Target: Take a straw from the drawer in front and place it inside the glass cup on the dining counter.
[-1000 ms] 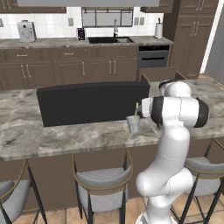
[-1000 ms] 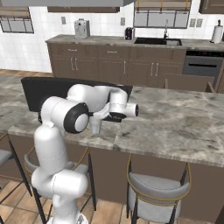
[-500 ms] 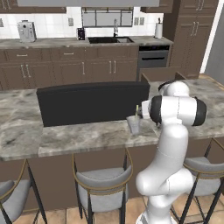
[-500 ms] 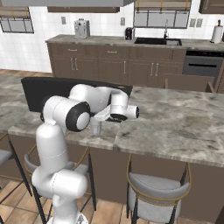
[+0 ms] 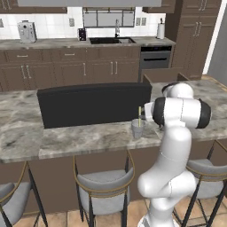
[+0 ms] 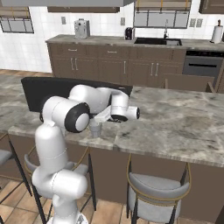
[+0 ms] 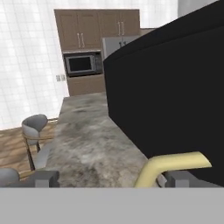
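Since the earlier frames the arm has barely shifted; the change is at the gripper (image 7: 107,179), whose two dark tips now stand wide apart in the hand view, with the straw (image 5: 139,116) no longer clamped between them. In that view the yellowish-tan stick passes just beside one tip, and whether it touches that tip cannot be told.

Position of the task items: in the left base view the straw stands nearly upright with its lower end inside the glass cup (image 5: 138,129), its top rising clear above the rim. The cup sits on the dining counter (image 5: 88,137), near the stool-side edge, just in front of the upright black panel (image 5: 93,104). The right base view shows the same cup (image 6: 95,129) beside the robot's forearm, the wrist hovering close over it.

Judgement: placement appears complete — the straw is in the cup and released.

Risks from here:
- The open tips remain on either side of the straw's upper part. A sideways withdrawal could catch the stick and flick it out, or tip the light tumbler over.
- The cup is near the counter edge and the forearm is just beside it; a swing of the elbow could knock it off.
- The straw is tall against the cup and leans on the rim — a small bump may topple the cup.

A straight retreat away from the straw before any swing would be prudent.
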Controlling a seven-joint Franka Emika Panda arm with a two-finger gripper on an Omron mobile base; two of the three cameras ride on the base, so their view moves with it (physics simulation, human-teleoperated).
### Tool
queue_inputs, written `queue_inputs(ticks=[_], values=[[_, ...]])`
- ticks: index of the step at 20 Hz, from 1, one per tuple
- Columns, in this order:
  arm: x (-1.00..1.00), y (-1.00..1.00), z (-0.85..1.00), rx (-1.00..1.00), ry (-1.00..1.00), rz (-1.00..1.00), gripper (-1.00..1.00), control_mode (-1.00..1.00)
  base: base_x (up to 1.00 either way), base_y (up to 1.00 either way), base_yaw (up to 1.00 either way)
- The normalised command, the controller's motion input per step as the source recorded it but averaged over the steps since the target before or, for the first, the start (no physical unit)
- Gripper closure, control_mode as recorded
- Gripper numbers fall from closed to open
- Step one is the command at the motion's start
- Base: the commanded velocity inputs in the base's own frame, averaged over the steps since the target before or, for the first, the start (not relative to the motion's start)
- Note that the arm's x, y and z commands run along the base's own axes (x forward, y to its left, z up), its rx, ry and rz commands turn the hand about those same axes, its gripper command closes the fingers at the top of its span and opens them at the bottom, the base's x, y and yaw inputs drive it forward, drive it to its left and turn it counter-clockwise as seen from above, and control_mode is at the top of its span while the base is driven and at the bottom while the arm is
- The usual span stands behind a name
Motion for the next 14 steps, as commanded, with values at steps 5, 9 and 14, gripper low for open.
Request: queue_inputs(ticks=[5, 9, 14], values=[[-0.13, 0.00, 0.11, -0.02, 0.00, 0.00, -1.00, -1.00, 0.00, 0.00, 0.00], [-0.03, 0.00, 0.06, -0.06, 0.00, -0.01, -1.00, -1.00, 0.00, 0.00, 0.00], [0.00, 0.00, 0.00, -0.12, 0.06, -0.09, -1.00, -1.00, 0.00, 0.00, 0.00]])
